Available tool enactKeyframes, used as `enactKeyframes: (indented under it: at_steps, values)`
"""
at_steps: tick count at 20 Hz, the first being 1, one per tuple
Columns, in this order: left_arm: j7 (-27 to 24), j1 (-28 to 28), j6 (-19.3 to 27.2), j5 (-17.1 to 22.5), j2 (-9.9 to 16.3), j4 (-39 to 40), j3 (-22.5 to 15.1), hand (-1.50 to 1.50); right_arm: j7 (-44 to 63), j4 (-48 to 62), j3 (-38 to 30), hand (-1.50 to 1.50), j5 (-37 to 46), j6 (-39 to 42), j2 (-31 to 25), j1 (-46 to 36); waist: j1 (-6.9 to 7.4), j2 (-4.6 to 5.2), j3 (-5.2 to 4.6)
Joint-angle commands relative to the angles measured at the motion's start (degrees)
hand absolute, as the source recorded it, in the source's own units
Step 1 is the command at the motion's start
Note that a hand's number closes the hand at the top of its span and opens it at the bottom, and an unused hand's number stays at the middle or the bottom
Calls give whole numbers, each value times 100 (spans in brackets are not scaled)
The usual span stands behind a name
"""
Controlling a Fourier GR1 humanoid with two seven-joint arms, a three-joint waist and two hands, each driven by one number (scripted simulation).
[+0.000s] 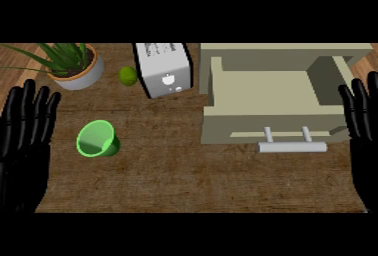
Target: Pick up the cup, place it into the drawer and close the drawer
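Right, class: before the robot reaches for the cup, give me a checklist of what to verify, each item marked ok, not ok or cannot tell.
1. Cup in view, nothing on it: ok.
2. Drawer open: ok.
3. Nothing seen inside the drawer: ok.
4. Left hand open, holding nothing: ok.
5. Right hand open, holding nothing: ok.
6. Cup standing upright: cannot tell.

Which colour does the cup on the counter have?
The cup is bright green, inside and out; the head view shows it best.
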Motion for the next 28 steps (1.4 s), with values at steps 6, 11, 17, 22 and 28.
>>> enactKeyframes:
  at_steps: [6, 11, 17, 22, 28]
  values:
    - [-438, -129, -1610, 1707, 1051, 436, 1100, -150, -147, -250, 414, -150, 289, -25, 256, 415, 80, -99, 64]
    - [258, -454, -1079, 2252, 506, 1740, 1180, -150, 667, 513, 479, -150, -85, 470, -91, -135, 69, -72, 64]
    - [-254, -731, -1432, 2049, 881, 2797, 1552, -150, 676, 490, 243, -150, -276, 764, -236, -109, 60, -89, 67]
    - [-533, -836, -1503, 1795, 921, 3611, 1559, -150, 169, 1094, -114, -150, -355, 875, -283, -437, 66, -88, 68]
    - [-1580, -935, -1842, 1488, 1101, 5045, 1766, -150, 752, 829, 54, -150, -194, 663, -199, -876, 62, -89, 65]
